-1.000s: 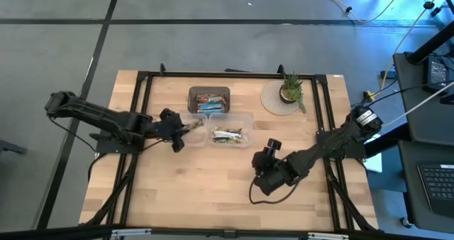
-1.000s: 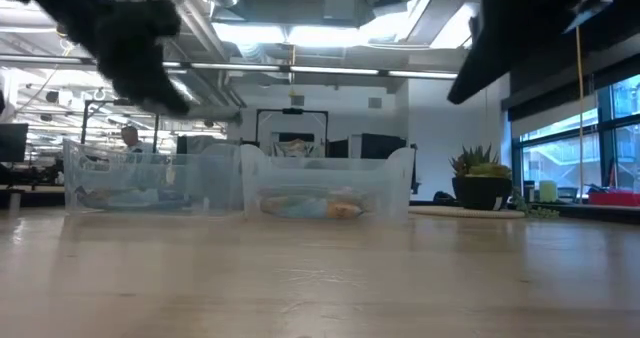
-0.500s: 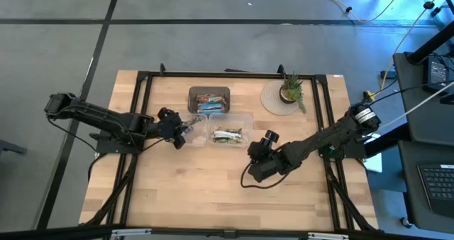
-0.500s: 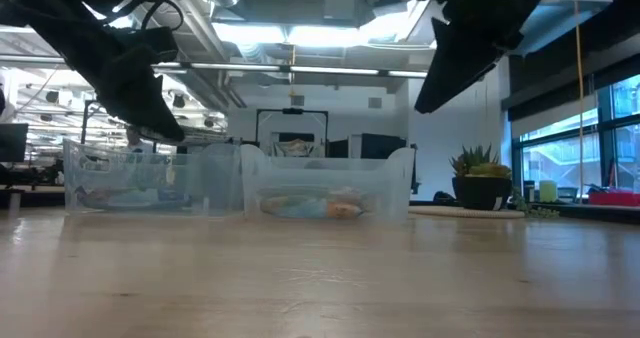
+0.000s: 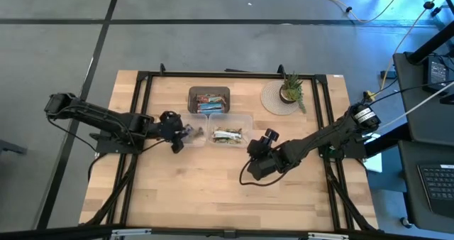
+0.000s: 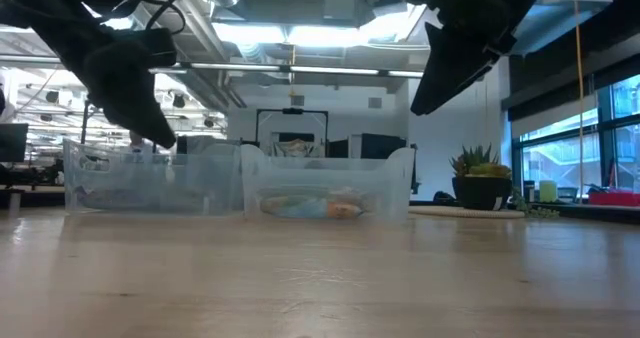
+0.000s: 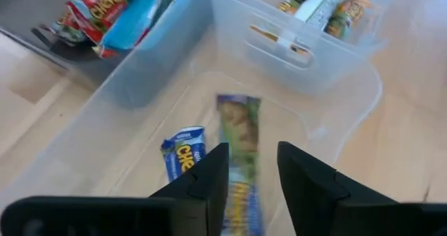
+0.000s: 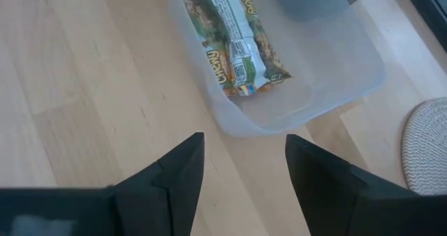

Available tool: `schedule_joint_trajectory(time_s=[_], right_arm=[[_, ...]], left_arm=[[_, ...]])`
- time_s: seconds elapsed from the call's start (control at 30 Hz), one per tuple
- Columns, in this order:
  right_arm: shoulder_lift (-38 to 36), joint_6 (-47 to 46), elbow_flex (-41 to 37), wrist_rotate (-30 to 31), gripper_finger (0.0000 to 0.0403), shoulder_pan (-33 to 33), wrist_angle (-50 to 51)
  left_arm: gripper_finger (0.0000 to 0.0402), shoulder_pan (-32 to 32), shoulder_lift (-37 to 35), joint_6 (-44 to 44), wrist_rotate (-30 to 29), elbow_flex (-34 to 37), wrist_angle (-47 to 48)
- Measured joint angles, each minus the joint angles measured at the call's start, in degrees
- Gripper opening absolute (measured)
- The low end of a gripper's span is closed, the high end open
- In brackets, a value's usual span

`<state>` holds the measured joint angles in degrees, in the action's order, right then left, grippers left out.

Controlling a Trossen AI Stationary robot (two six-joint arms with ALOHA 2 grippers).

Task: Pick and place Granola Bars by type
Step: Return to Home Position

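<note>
My left gripper (image 5: 181, 133) (image 7: 253, 152) hovers open over the left clear tub (image 5: 190, 133). On that tub's floor lie a long green-blue wrapped bar (image 7: 241, 145), right under the gap between the fingers, and a short blue bar (image 7: 183, 151). My right gripper (image 5: 259, 155) (image 8: 244, 142) is open above bare wood, just near of the right clear tub (image 5: 230, 135), which holds green-tan bars (image 8: 234, 33). The dark tray (image 5: 209, 98) behind the tubs holds red and blue bars (image 7: 112, 12).
A potted plant (image 5: 289, 89) stands on a round woven mat (image 8: 426, 145) at the far right of the table. A black frame rail (image 5: 142, 112) runs along the table's sides. Bare wood lies open near of both tubs.
My right gripper has edged slightly farther toward the far side, still just near of the right tub. My left gripper has stayed over the left tub, lowering slightly; the bar that stuck out past its fingers now lies on the tub floor.
</note>
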<state>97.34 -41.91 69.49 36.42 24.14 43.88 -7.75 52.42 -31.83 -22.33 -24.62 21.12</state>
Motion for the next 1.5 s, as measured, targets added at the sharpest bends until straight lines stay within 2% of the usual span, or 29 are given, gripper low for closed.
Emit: schedule_joint_trajectory(time_s=[0.2, 0.37, 0.57, 0.8, 0.97, 1.17, 1.37, 1.5], right_arm=[[0.0, 0.0, 0.0, 0.0, 0.0204, 0.0, -2.0], [-0.8, 4.2, 0.0, 0.0, 0.0204, 0.0, -2.7], [-1.9, 4.7, 2.2, -0.1, 0.0204, -0.5, -2.8], [-1.9, 5.6, 2.5, -0.5, 0.0204, -1.9, -1.9], [-1.9, 5.8, 2.5, -2.9, 0.0204, -2.9, -1.2], [-2.5, 7.6, 2.4, -11.9, 0.0204, -5.5, -0.9], [-8.1, 9.1, 0.8, -10.7, 0.0204, -5.8, 1.1], [-17.4, 7.9, -8.3, -10.2, 0.0204, -5.0, -5.9]], left_arm=[[0.0147, 0.0, 0.0, 2.0, 0.6, 0.0, 0.9], [0.0167, 0.0, -1.5, 5.5, 5.0, -2.0, -0.3], [0.0169, 0.0, -4.4, 9.4, 5.2, -5.2, -0.7], [0.0174, 0.0, -4.6, 8.8, 6.8, -5.2, -0.7], [0.0222, 0.0, -3.7, 8.7, 10.9, -5.2, -1.2], [0.0302, 0.0, -2.8, 12.5, 9.2, -5.2, -3.2], [0.0332, 0.0, -7.7, 15.2, 8.7, -5.2, -1.1], [0.0333, 0.0, -13.8, 17.1, 4.5, -4.9, -0.1]])
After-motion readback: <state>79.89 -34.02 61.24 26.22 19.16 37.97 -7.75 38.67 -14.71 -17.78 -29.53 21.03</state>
